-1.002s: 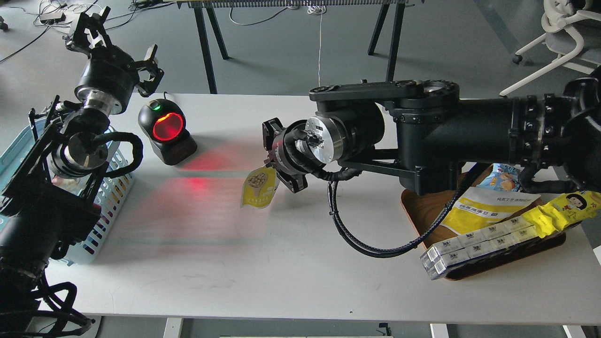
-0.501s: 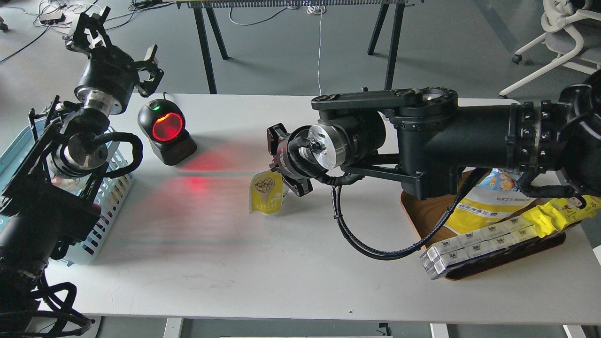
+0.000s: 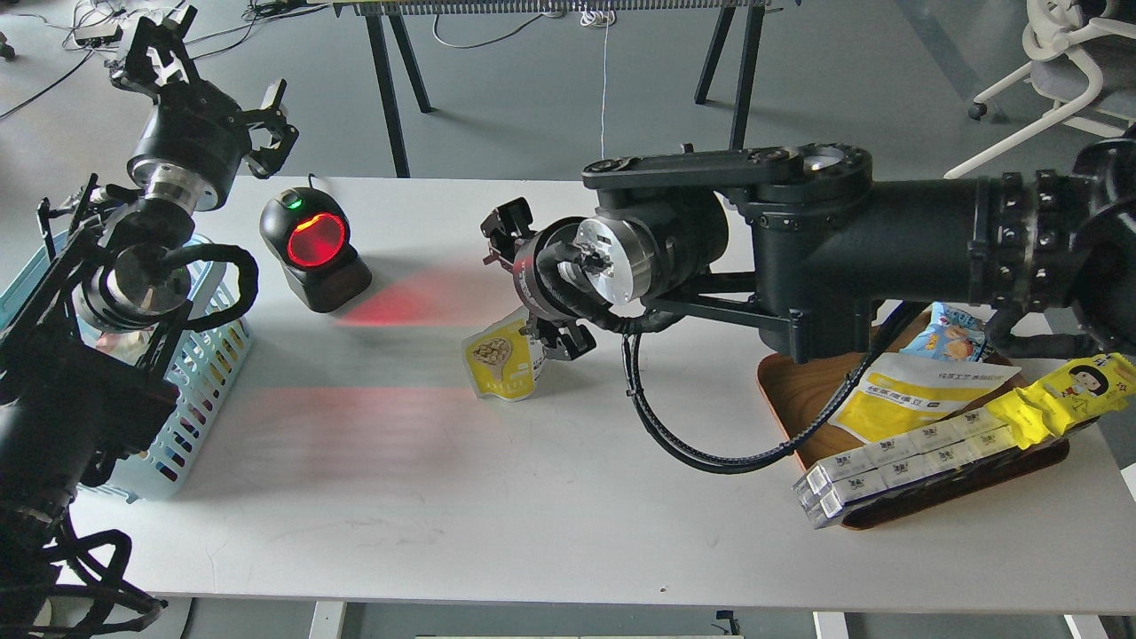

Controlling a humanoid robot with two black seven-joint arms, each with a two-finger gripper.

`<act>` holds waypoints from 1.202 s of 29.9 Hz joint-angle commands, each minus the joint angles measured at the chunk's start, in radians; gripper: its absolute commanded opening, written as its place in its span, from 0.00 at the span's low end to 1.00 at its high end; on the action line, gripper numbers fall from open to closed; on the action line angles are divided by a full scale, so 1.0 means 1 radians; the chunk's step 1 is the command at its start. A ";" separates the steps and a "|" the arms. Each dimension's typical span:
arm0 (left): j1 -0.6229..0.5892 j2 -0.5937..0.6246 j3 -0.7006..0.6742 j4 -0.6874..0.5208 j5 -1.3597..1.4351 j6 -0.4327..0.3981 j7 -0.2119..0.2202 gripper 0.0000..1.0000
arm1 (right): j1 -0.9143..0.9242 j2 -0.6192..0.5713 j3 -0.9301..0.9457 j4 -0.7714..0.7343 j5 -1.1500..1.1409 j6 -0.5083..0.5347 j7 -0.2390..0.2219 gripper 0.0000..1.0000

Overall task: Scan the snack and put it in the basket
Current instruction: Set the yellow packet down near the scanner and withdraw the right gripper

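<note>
The snack (image 3: 501,362), a yellow-and-white pouch with a scoop of brown nuts, rests tilted on the white table (image 3: 444,497) near its middle. My right gripper (image 3: 531,286) is just above and to the right of it. Its two fingers stand apart, the lower finger (image 3: 566,341) by the pouch's top right corner. It looks open, with the pouch let go. The light blue basket (image 3: 209,359) stands at the left edge, mostly hidden behind my left arm. My left gripper (image 3: 213,87) is open and empty, raised beyond the table's far left corner.
A black barcode scanner (image 3: 315,250) with a glowing red window stands between basket and snack, casting red light on the table. At the right, a wooden tray (image 3: 799,399) holds a flat yellow-and-white pouch (image 3: 914,395), a yellow cartoon-girl wrapper (image 3: 1065,395) and white boxes (image 3: 905,461).
My right gripper lowered the hanging snack onto the table, then rose a little up-left with its fingers spread wider. The pouch now leans on the table. My left arm shifted slightly left.
</note>
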 commanded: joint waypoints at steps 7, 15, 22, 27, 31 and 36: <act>0.000 0.234 0.101 -0.094 0.001 0.029 0.050 1.00 | 0.003 -0.302 0.140 0.046 -0.023 0.000 0.008 0.92; 0.009 0.506 0.126 -0.244 0.004 -0.026 0.058 1.00 | -0.161 -0.578 0.369 0.022 -0.050 0.128 0.061 0.92; 0.020 0.774 0.204 -0.457 0.030 -0.037 0.102 1.00 | -0.470 -0.675 0.659 -0.170 -0.057 0.442 0.142 0.93; 0.021 1.001 0.264 -0.675 0.171 -0.039 0.102 1.00 | -0.700 -0.666 0.879 -0.300 -0.055 0.714 0.194 0.93; 0.021 1.107 0.351 -0.793 0.401 -0.040 0.101 1.00 | -0.790 -0.635 1.015 -0.317 -0.054 0.812 0.196 0.94; 0.021 1.089 0.394 -0.793 0.805 -0.059 0.089 1.00 | -0.830 -0.579 1.066 -0.322 -0.054 0.884 0.200 0.96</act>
